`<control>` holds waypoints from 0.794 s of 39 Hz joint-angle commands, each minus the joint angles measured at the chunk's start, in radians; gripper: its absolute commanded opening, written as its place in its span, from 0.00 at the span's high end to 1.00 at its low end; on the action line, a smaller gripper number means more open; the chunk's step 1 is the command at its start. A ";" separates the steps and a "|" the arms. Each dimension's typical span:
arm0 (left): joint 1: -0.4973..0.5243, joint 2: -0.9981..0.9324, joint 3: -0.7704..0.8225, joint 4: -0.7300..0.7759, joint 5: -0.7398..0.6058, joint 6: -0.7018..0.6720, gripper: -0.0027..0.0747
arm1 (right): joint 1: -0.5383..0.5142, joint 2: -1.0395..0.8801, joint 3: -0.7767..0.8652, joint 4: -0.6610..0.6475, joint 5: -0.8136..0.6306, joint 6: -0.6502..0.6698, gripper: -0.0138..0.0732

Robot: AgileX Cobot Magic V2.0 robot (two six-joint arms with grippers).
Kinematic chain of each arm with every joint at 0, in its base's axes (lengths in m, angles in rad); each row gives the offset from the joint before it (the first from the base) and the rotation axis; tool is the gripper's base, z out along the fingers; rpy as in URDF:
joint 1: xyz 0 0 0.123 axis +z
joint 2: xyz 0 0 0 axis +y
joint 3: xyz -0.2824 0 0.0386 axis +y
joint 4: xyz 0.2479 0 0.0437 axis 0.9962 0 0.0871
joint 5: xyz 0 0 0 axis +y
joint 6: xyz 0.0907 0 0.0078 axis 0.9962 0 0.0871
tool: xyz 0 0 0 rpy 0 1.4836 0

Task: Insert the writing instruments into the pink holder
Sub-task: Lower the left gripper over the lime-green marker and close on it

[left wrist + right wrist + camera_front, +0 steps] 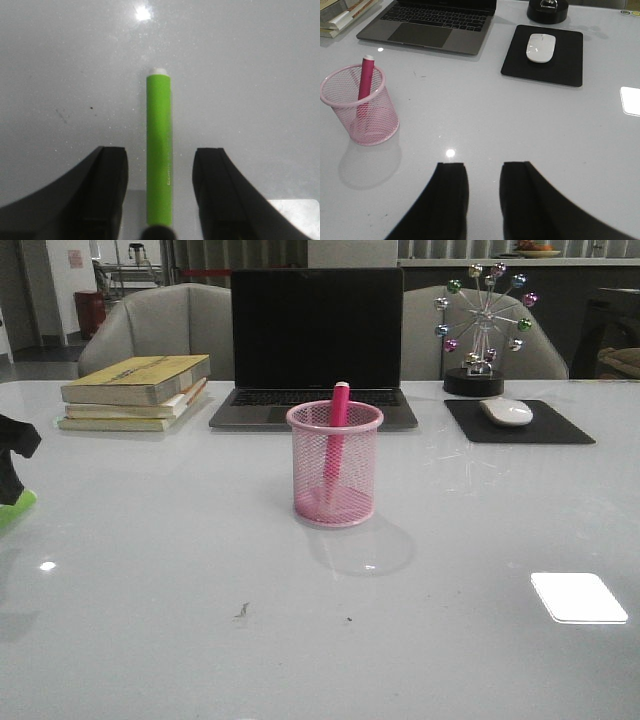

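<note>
Already the pink pen stands in the pink cup; the open left gripper straddles the green pen, untouched, while the right gripper hangs empty, parted.

1. Our left gripper shows only at the nine o'clock edge of the front view, low over the bench.
2. Its two black fingers stand parted, with gaps on both sides of the green pen lying between them.
3. Our right gripper hangs above bare bench, its fingers apart and holding nothing.
</note>
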 commanded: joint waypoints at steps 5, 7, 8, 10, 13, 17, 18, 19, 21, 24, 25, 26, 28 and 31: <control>0.003 -0.023 -0.032 -0.016 -0.018 0.013 0.48 | 0.002 0.002 -0.027 0.027 -0.048 -0.006 0.49; 0.003 -0.013 -0.032 -0.025 -0.006 0.022 0.48 | 0.002 0.002 -0.027 0.027 -0.048 -0.006 0.49; 0.003 -0.008 -0.032 -0.035 -0.001 0.026 0.48 | 0.002 0.002 -0.027 0.027 -0.048 -0.006 0.49; 0.001 0.005 -0.032 -0.044 0.007 0.030 0.48 | 0.002 0.002 -0.027 0.027 -0.048 -0.006 0.49; 0.001 0.016 -0.032 -0.045 0.013 0.030 0.48 | 0.002 0.002 -0.026 0.027 -0.048 -0.006 0.49; 0.001 0.027 -0.032 -0.050 0.029 0.030 0.48 | 0.002 0.002 -0.026 0.027 -0.048 -0.006 0.49; 0.001 0.027 -0.032 -0.050 0.032 0.030 0.48 | 0.002 0.002 -0.026 0.027 -0.048 -0.006 0.49; 0.001 0.030 -0.032 -0.050 0.037 0.030 0.48 | 0.002 0.002 -0.026 0.027 -0.048 -0.006 0.49; 0.001 0.038 -0.032 -0.050 0.044 0.030 0.48 | 0.002 0.002 -0.026 0.027 -0.048 -0.006 0.49; 0.001 0.047 -0.032 -0.050 0.058 0.030 0.48 | 0.002 0.002 -0.026 0.027 -0.048 -0.006 0.49; 0.001 0.050 -0.032 -0.050 0.063 0.030 0.49 | 0.002 0.002 -0.026 0.027 -0.048 -0.006 0.49; 0.001 0.055 -0.032 -0.050 0.065 0.030 0.49 | 0.002 0.002 -0.026 0.027 -0.048 -0.006 0.49; 0.001 0.060 -0.032 -0.050 0.072 0.030 0.51 | 0.002 0.002 -0.026 0.027 -0.048 -0.006 0.49; 0.001 0.069 -0.032 -0.050 0.080 0.030 0.59 | 0.002 0.002 -0.026 0.027 -0.048 -0.006 0.49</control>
